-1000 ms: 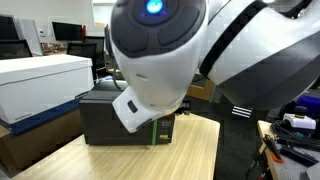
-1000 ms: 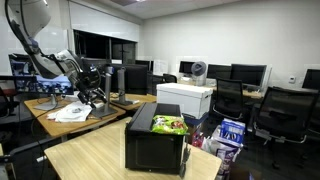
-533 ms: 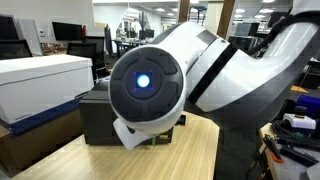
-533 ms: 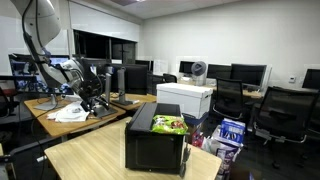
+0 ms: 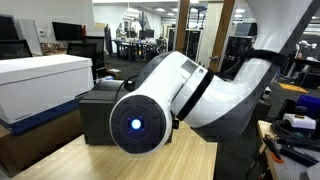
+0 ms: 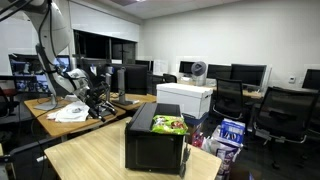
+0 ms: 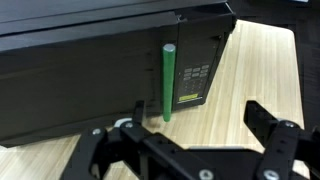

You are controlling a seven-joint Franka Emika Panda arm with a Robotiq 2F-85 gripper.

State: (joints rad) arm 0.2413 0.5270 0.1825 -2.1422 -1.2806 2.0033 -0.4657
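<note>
- Wide fingers (image 7: 275,135), nothing held, cut off at the bottom edge.
- A green stick (image 7: 168,85) stands upright at the black box (image 7: 80,70) on the counter (image 7: 262,70).
- The arm (image 5: 190,100) hides most of the box.

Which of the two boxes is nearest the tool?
The black box: it fills the wrist view just ahead of the open tool, with a green stick upright before it. The white box sits off to its side.

The arm (image 5: 215,95) reaches downward, its claw (image 7: 183,145) spread wide apart.
</note>
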